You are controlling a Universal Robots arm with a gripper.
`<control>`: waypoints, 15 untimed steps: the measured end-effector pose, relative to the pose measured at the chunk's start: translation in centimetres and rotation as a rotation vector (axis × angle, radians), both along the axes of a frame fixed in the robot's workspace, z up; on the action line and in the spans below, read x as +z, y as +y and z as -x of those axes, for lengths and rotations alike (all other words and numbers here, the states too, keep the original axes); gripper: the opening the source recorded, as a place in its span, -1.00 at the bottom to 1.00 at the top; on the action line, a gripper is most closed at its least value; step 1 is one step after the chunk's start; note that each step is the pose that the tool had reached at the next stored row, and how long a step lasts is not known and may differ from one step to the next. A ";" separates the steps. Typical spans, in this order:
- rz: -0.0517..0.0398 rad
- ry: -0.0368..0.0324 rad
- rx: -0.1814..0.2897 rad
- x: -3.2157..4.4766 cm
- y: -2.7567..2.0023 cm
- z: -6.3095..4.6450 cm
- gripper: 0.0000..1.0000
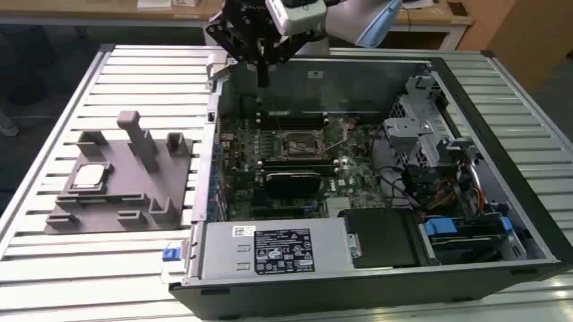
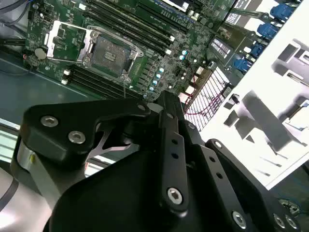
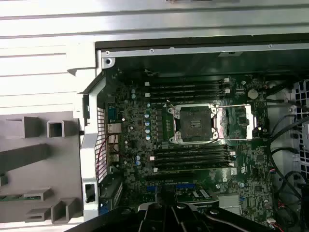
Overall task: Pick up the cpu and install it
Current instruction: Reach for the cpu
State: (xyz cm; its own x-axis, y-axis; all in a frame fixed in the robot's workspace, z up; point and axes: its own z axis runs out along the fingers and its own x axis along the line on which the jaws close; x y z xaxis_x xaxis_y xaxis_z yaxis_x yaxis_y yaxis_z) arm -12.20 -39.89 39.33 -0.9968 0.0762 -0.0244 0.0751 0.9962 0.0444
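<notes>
Pick-up not begun: my black gripper (image 1: 262,83) hangs empty, fingers together, above the open computer case (image 1: 501,221).
The flat silvery square cpu (image 1: 90,176) lies on the grey plastic fixture (image 1: 134,201), well apart; I judge grasping needs spread fingers.

Desk (image 1: 54,100): pale ribbed metal top, evenly lit, with a soft sheen. I see its slats (image 3: 145,24) reading bright white in the first wrist view. Beyond the far edge I note a light wooden table (image 1: 90,10) toward the exterior view's left and a second wooden table (image 1: 447,15) toward its right, edged in white. A brown wooden panel (image 1: 524,33) stands in the far right corner. Floor (image 1: 31,64) beside the desk: dark, dull grey.
</notes>
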 end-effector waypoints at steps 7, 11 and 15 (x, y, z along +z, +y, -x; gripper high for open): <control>-0.0005 0.0000 0.000 0.00 0.00 0.0 -0.79; -0.0005 0.0000 0.000 -0.01 0.00 0.3 -0.79; -0.0005 0.0000 0.000 -0.01 0.00 0.7 -0.79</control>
State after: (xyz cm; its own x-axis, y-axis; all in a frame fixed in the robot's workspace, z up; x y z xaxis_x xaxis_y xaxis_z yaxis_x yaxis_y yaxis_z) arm -12.85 -39.90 39.32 -0.9968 0.0762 -0.0244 0.0750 0.9962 0.0448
